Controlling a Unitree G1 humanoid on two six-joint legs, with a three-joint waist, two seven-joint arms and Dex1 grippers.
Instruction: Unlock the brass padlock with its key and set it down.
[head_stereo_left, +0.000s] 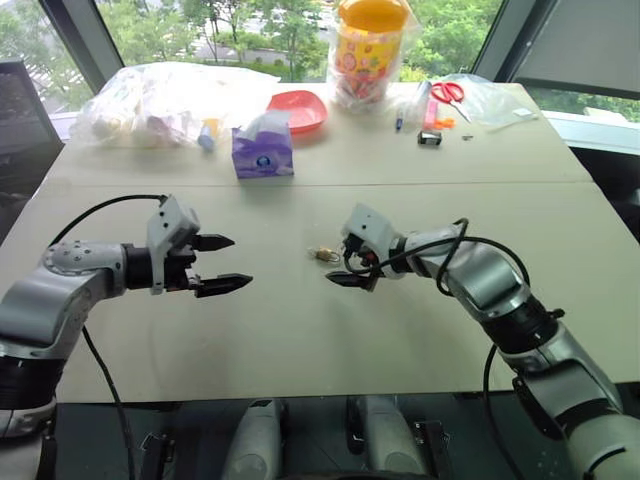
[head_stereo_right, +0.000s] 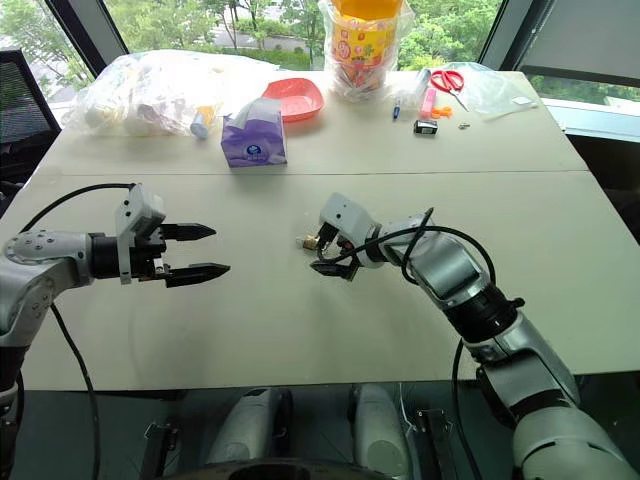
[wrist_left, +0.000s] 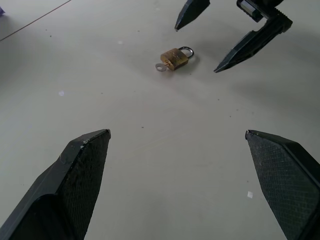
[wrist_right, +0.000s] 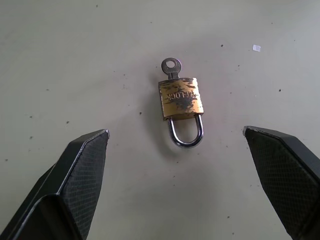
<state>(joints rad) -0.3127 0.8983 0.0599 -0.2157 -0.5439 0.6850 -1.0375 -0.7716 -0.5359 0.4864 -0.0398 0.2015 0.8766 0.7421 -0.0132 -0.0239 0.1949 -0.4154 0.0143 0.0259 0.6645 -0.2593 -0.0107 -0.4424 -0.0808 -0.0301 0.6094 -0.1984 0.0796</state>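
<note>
The padlock (wrist_right: 181, 103) lay flat on the bare table (head_stereo_left: 300, 330), near its middle, with the key (wrist_right: 171, 66) stuck in the end away from its shackle, and neither end effector touched it. The right end effector (head_stereo_left: 350, 268) hung just beside the padlock, fingers spread wide and holding nothing, shackle end toward it. The left end effector (head_stereo_left: 222, 264) hovered well apart on the other side, its fingers (wrist_left: 75, 185) likewise spread and empty, pointed toward the padlock.

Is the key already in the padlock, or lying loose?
In: the key sticks out of the brass padlock body's end, opposite the shackle, padlock flat on the table.
</note>
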